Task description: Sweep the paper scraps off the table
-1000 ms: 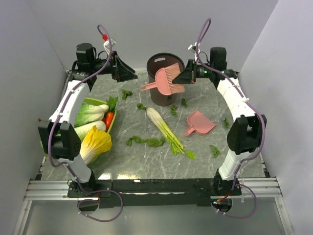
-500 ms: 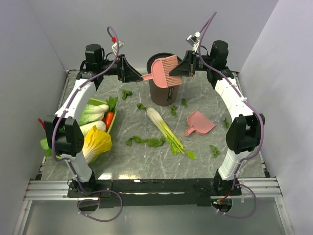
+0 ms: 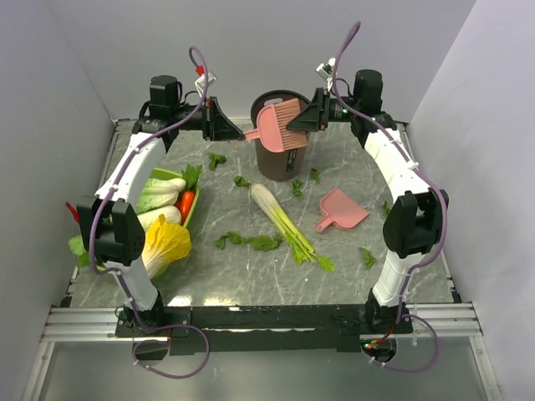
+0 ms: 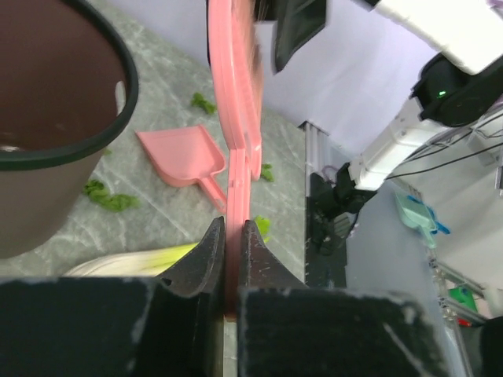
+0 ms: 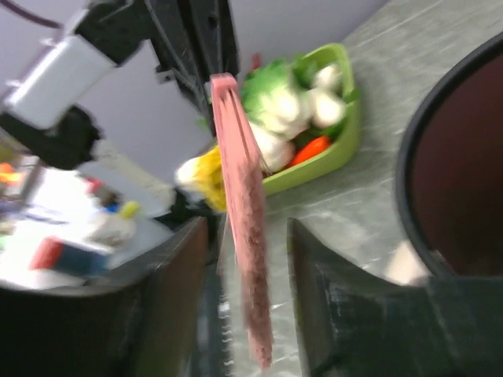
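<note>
Item: pink brush, held in the air over the brown bin at the far end of the table. Change noted: a second ago the right gripper carried it alone. Now the left gripper has come across and pinches the handle tight, while the right one's fingers have sprung apart and stand either side of the bristle head without squeezing it. Judged meaning: the handover is all but complete, the brush passes to the left arm, and sweeping has not begun. Paper scraps: dark-green bits scattered on the table, with a cluster near the middle, left of the leek-like stalk, and others by the bin and along the right side. Pink dustpan: lying flat to the right of the stalk, with no scraps in it. Obscured: the right wrist view is blurred, so whether the right pads graze the bristles cannot be told. The bin's contents are lost in shadow. The left wrist view shows the brush edge-on only.
</note>
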### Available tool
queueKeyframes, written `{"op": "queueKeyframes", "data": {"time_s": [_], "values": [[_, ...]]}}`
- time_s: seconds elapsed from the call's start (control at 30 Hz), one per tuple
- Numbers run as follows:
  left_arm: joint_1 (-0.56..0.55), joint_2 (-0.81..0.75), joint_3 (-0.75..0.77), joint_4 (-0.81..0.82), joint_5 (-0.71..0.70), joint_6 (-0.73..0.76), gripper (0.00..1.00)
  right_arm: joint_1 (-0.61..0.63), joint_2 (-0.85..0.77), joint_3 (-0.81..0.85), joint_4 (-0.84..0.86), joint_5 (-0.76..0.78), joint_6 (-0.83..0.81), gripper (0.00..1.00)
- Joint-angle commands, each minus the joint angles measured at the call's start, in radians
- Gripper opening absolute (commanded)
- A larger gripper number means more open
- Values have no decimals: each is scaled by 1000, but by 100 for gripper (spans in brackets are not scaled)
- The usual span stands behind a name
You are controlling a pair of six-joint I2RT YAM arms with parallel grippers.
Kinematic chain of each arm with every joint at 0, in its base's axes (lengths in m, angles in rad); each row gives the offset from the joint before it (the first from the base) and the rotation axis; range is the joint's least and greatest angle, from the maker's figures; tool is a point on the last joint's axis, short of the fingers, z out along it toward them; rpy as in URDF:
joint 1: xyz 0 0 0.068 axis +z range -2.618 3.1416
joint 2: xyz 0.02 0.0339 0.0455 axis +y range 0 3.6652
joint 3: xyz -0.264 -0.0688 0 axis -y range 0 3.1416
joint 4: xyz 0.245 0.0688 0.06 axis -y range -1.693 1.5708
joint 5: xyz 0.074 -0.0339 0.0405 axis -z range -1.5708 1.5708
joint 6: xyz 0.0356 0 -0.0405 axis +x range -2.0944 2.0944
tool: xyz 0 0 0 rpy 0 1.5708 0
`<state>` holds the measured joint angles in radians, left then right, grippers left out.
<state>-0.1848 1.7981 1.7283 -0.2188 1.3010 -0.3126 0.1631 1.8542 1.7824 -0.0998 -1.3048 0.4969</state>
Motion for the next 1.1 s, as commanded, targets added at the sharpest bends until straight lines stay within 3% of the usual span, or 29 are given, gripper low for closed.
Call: {"op": "queueKeyframes", "data": {"time_s": [0.0,0.03,0.17,0.23,0.27,0.37,0.47,0.73,0.93,1.07], "values": [[-2,4,131,-297,-29,254,1,-4,-32,155,-310,127,-397,65],[-2,16,155,-379,-43,396,1,-8,-36,172,-355,157,-455,72],[-11,56,310,-730,-170,734,1,-5,-125,152,-475,199,-819,99],[-21,63,339,-882,-228,899,1,18,-157,132,-555,235,-950,99],[-33,61,349,-918,-255,946,1,30,-179,121,-595,284,-1091,100],[-65,31,318,-979,-360,1070,1,85,-203,94,-705,363,-1317,98],[-100,-9,272,-982,-430,1133,1,139,-213,66,-753,421,-1437,95],[-143,-58,241,-920,-437,1107,1,234,-167,54,-755,458,-1491,89],[-143,-89,211,-858,-430,1078,1,242,-86,120,-778,423,-1434,77],[-143,-95,205,-847,-425,1080,1,242,-27,190,-836,397,-1431,64]]}}
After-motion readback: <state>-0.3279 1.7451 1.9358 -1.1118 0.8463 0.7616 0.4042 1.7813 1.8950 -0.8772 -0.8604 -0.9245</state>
